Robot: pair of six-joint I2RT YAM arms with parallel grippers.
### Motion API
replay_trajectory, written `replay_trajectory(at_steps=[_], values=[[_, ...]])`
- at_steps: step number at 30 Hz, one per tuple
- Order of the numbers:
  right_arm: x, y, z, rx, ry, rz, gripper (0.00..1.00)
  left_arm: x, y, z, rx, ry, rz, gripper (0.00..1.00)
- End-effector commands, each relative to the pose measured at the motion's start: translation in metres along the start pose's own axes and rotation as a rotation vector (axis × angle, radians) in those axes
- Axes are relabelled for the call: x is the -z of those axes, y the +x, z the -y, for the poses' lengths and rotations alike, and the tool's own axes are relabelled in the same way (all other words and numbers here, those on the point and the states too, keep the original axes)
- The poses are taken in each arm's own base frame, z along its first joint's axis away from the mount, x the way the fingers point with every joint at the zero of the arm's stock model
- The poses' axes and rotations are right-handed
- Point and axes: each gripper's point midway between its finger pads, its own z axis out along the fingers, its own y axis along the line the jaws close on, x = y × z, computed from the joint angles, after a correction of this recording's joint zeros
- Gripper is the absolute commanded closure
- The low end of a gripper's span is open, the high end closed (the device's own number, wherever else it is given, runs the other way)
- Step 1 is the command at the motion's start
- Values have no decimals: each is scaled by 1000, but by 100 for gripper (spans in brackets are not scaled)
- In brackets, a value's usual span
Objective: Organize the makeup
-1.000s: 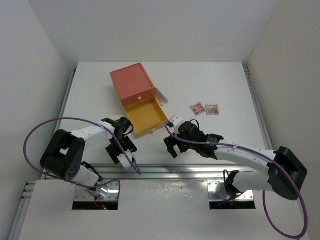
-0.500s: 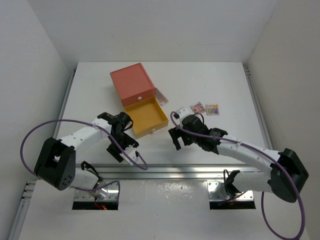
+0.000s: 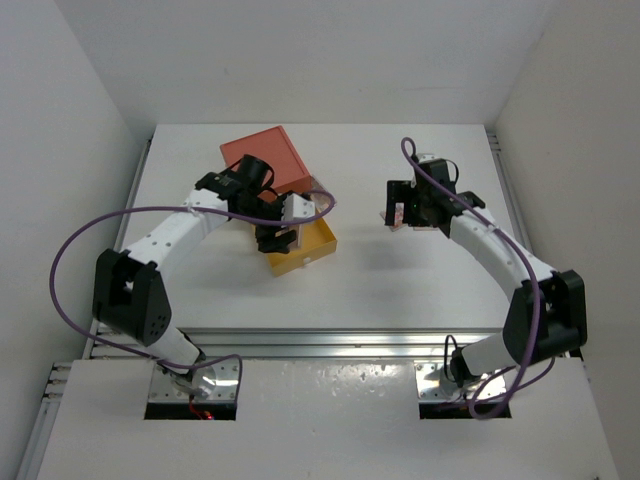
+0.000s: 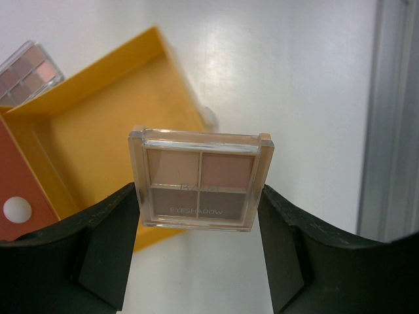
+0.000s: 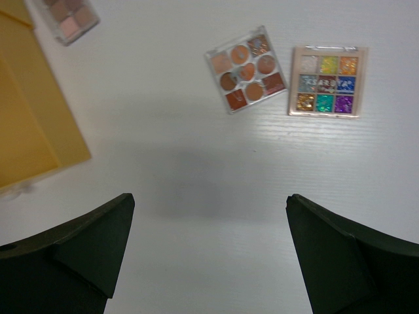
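Clear square four-pan eyeshadow palette [image 4: 201, 170] with tan and brown pans sits centre frame in the left wrist view, pinched by its two side edges between the black fingers of the left gripper [image 4: 200, 196], so that claw is clamped on it. It hangs off the surface, over the front wall of the open yellow drawer [image 4: 98, 150], which slides out of the orange-red box [image 3: 262, 158] upper centre in the top view. The right gripper [image 5: 209, 203] is spread wide and empty above the white table [image 5: 196, 163]. Past it, upper right of its wrist view, lie a square palette of round orange and brown pans [image 5: 247, 69] and, just beside it, a nine-pan multicoloured palette [image 5: 327, 80]; a pinkish-pan palette [image 5: 69, 16] lies upper left, near the drawer corner. Risks: the hold is on slick plastic edges only, so the palette could slip or tilt; let go this near the front wall, it may land on the lip or the table. The two right-side palettes lie close, so a descent there could nudge the neighbour. The top view hides those two under the right arm and shows the held palette only as a pale chip; the wrist views give pans and grip.
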Motion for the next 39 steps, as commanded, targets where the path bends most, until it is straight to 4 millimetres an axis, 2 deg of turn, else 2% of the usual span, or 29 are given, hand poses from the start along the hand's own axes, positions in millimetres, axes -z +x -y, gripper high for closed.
replay_trajectory(at_steps=[1, 2, 3, 4, 5, 6, 7, 9, 10, 11, 12, 14, 15, 17, 19, 21, 22, 23, 24, 25, 27, 28, 30, 31, 32, 34, 37, 39], values=[[-14, -15, 19, -48, 41, -60, 1, -12, -23, -60, 177, -197, 98, 67], [-18, -17, 24, -52, 51, -65, 2, -17, -17, -68, 209, -224, 83, 67], [-32, -10, 29, -64, 53, -111, 2, -29, -5, -77, 296, -245, 49, 67], [-37, -19, 33, -84, 45, -108, 4, -31, -7, -87, 346, -262, 53, 67], [-41, -20, 33, -91, 37, -114, 5, -38, -4, -89, 384, -252, 49, 67], [-48, -18, 44, -124, 41, -135, 6, -49, 12, -94, 438, -252, 13, 67], [-52, -28, 44, -129, 34, -118, 7, -53, 13, -97, 459, -253, 16, 67], [-68, -28, 51, -142, 35, -135, 7, -59, 21, -102, 483, -273, -2, 67], [-72, -33, 57, -144, 44, -127, 8, -68, 28, -97, 489, -263, -26, 65], [-80, -30, 53, -141, 15, -147, 8, -68, 31, -101, 483, -286, -30, 64], [-89, -30, 55, -117, 14, -153, 8, -68, 33, -102, 479, -309, -57, 61], [-101, -36, 55, -108, 11, -149, 9, -80, 47, -101, 487, -316, -104, 59], [-109, -31, 57, -93, 12, -169, 9, -82, 54, -101, 515, -326, -125, 55], [-117, -35, 63, -85, 20, -167, 9, -86, 57, -103, 528, -328, -135, 50], [-129, -32, 74, -92, 33, -179, 9, -90, 61, -102, 534, -319, -144, 39], [-137, -26, 85, -97, 42, -203, 6, -94, 64, -100, 551, -314, -149, 33], [-138, -19, 88, -103, 45, -248, 5, -92, 61, -103, 557, -320, -142, 30], [-137, -27, 95, -99, 52, -239, 2, -90, 57, -103, 553, -317, -127, 29], [-139, -27, 99, -79, 55, -250, 1, -91, 56, -103, 529, -309, -125, 27], [-139, -17, 101, -66, 65, -289, 1, -83, 50, -106, 484, -321, -115, 22], [-136, -12, 108, -30, 71, -311, 1, -79, 46, -107, 478, -329, -107, 21], [-136, -8, 108, -7, 63, -321, 1, -75, 41, -108, 461, -329, -91, 15], [-133, 0, 109, 16, 55, -339, 1, -70, 35, -106, 457, -325, -76, 15], [-133, 1, 110, 45, 43, -341, 1, -67, 32, -107, 453, -330, -70, 7], [-134, 3, 112, 53, 47, -347, 1, -60, 25, -107, 446, -332, -56, 4], [-136, 11, 117, 74, 54, -383, 1, -55, 22, -105, 448, -330, -58, 4], [-141, 8, 122, 78, 62, -410, 1, -44, 14, -111, 450, -335, -47, 4], [-144, 12, 124, 77, 66, -439, 1, -29, -1, -125, 452, -364, -4, 4]])
